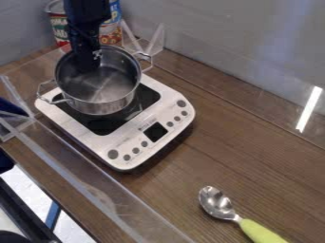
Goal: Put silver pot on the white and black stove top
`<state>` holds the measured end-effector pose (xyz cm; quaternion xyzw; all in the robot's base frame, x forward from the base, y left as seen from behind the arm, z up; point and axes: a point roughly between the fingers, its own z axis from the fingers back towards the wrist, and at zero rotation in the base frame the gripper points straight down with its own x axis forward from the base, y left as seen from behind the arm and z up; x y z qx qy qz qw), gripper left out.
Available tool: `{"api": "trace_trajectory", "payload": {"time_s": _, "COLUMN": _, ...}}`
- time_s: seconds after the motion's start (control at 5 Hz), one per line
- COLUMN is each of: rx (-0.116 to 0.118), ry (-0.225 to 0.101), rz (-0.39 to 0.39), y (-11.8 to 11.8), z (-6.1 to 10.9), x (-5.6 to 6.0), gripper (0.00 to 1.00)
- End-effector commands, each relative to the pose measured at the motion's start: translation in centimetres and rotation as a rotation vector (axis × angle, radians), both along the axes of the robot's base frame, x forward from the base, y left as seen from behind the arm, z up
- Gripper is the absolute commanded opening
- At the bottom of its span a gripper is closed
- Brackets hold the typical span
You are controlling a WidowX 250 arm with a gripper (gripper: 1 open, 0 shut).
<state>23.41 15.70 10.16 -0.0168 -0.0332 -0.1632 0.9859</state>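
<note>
The silver pot is over the black heating surface of the white and black stove top, toward its back left part, and looks slightly raised off it. My black gripper comes straight down from above and is shut on the pot's far rim. One finger is inside the pot and the other is outside. The pot has no lid and looks empty. Its side handles stick out at the left and at the upper right.
A metal spoon with a yellow-green handle lies on the wooden table at the front right. Clear plastic walls border the table's front left and back edges. A coloured can stands behind the arm.
</note>
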Motion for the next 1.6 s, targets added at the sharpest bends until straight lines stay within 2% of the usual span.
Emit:
{"api": "trace_trajectory", "payload": {"time_s": 0.0, "rx": 0.043, "ry": -0.059, "rz": 0.016, "y": 0.67, "z": 2.50, "x": 0.43, "gripper": 0.00}}
{"api": "trace_trajectory", "payload": {"time_s": 0.4, "rx": 0.030, "ry": -0.051, "rz": 0.030, "y": 0.71, "z": 3.08, "x": 0.44, "gripper": 0.00}}
{"api": "trace_trajectory", "payload": {"time_s": 1.4, "rx": -0.001, "ry": -0.040, "rz": 0.047, "y": 0.73, "z": 3.32, "x": 0.19, "gripper": 0.00}}
